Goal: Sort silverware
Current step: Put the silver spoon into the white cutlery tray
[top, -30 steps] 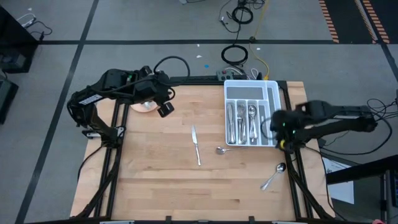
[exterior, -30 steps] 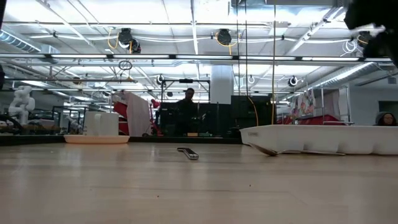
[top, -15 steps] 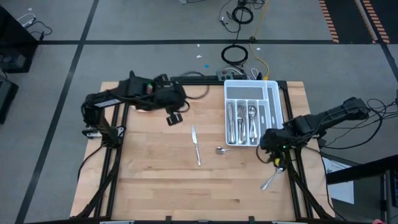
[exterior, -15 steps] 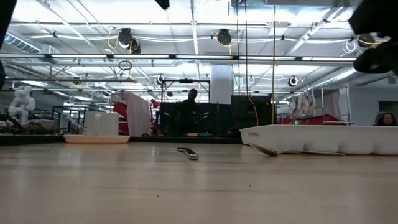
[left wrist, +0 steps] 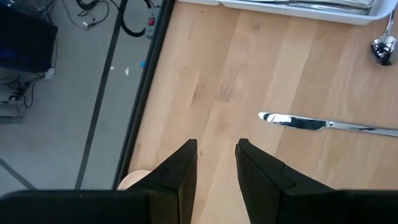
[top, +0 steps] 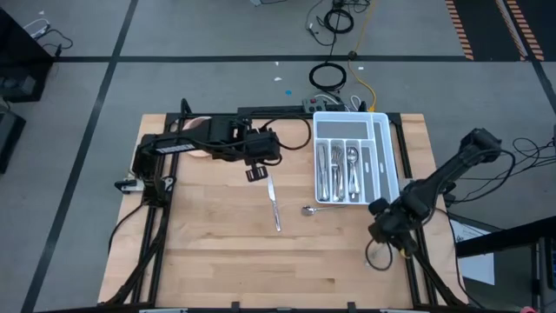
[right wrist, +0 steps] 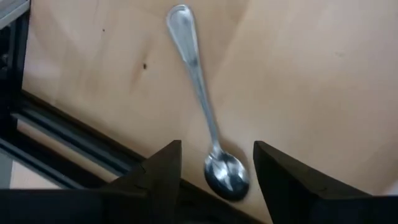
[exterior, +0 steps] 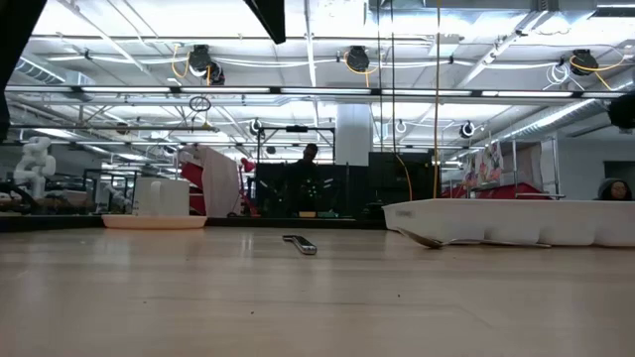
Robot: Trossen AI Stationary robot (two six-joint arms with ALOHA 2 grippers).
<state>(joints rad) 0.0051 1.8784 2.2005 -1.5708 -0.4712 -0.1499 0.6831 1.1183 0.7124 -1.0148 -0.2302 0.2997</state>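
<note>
A table knife [top: 274, 202] lies flat on the wooden table, near its middle. My left gripper [top: 254, 174] hangs open above the table just beyond the knife's far end; in the left wrist view [left wrist: 216, 146] bare wood shows between the fingers and the knife [left wrist: 323, 124] lies off to one side. A small spoon [top: 308, 209] lies by the white tray [top: 389, 165]. A larger spoon [right wrist: 202, 99] lies near the table's right edge. My right gripper [right wrist: 217, 149] hovers open over it, fingers either side of its neck, and hides it in the high view [top: 388, 233].
The white divided tray holds several pieces of silverware [top: 339, 169] at the far right. A saucer [exterior: 154, 222] stands at the far left, partly under my left arm. The table's right rail [right wrist: 68, 130] runs close by the larger spoon. Bare wood fills the near half.
My left gripper has gone from over the saucer toward the table's right and near side, sinking toward the knife's far end. My right gripper has swung from beside the tray toward the near edge, rolled and come down over the larger spoon. No silverware has moved.
</note>
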